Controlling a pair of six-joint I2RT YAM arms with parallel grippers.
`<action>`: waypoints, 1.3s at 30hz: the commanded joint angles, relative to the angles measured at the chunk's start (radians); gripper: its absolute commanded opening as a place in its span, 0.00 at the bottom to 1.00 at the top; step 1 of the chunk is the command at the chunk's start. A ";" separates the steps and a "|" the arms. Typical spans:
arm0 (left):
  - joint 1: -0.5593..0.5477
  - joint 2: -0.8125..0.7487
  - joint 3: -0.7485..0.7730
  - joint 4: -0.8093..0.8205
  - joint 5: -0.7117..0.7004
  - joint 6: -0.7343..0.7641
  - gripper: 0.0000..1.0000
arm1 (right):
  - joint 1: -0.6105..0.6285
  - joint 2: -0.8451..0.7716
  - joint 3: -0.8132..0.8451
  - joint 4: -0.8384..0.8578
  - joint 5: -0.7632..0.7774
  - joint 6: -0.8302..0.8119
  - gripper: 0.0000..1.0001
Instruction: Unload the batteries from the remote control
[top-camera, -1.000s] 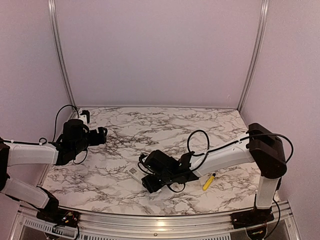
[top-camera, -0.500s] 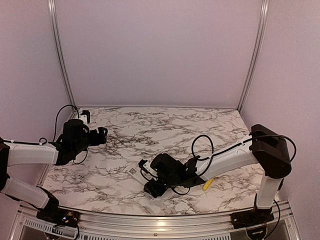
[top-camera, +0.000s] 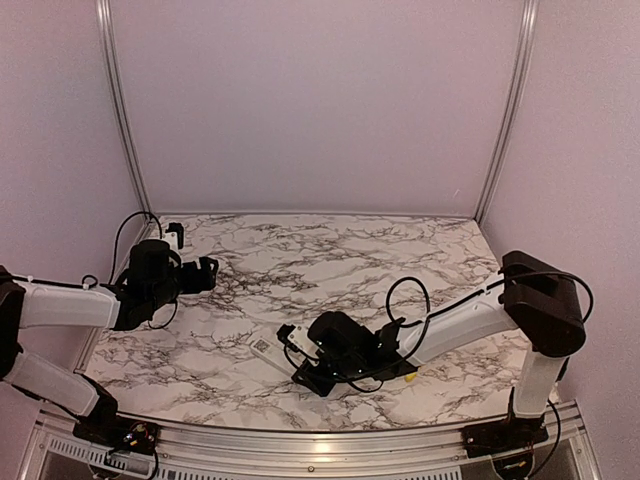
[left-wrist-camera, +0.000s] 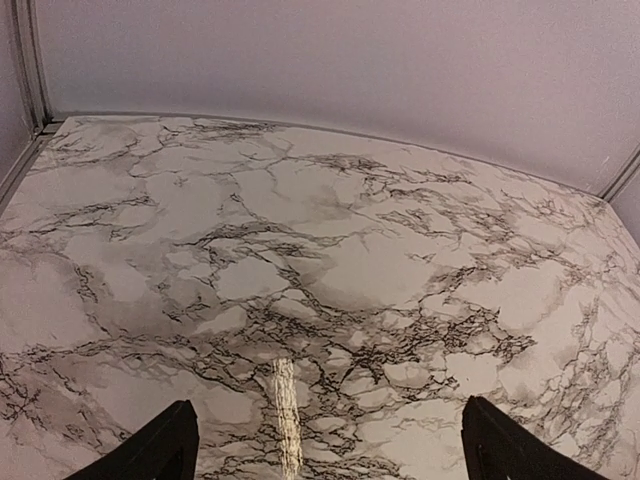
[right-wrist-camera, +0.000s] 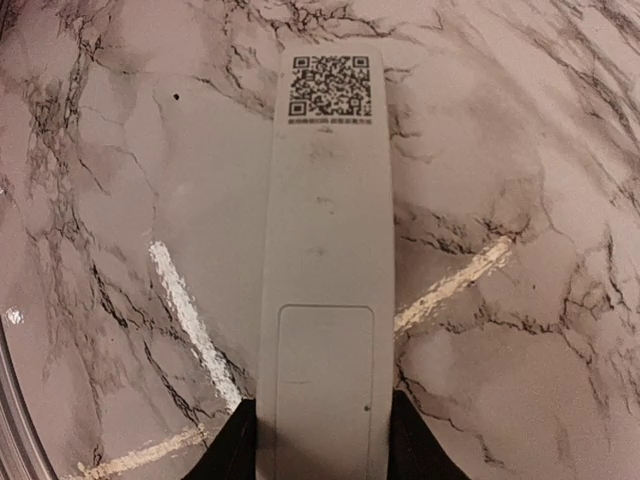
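A marble-patterned table (top-camera: 330, 250) carries the whole scene, with the right arm (top-camera: 460, 312) stretched low across its near side and the left arm (top-camera: 70, 305) parked well apart at the left edge. The left tool (left-wrist-camera: 330, 450) hangs above bare marble, its fingers spread wide and holding nothing. The right tool (right-wrist-camera: 320, 445) is down at the remote control (right-wrist-camera: 325, 220), which lies flat on the table near the front edge. Its two dark fingers (right-wrist-camera: 235, 445) press in on either side of the bar's near end and appear to pinch it, though the wrist view crops the contact itself. From that tool the remote's long axis runs straight ahead. The end with the closed battery cover (right-wrist-camera: 325, 370) sits between the fingers, and the end with the square code label (right-wrist-camera: 331, 88) lies farthest away. In the overhead view only that far end shows, poking out to the left of the tool. No batteries are visible, since the cover is in place. The right arm is plainly the nearer one, and judging by this layout, the cover has to come off before anything can be unloaded.
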 joint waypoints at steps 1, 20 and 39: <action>-0.003 0.020 0.017 0.033 0.018 0.011 0.95 | 0.007 0.017 -0.030 0.004 -0.038 -0.028 0.22; -0.002 -0.007 0.007 0.055 0.049 -0.013 0.96 | -0.050 -0.124 -0.106 0.202 0.203 -0.182 0.00; 0.001 -0.075 -0.003 0.060 0.419 -0.018 0.99 | -0.133 -0.239 -0.280 0.595 0.236 -0.517 0.00</action>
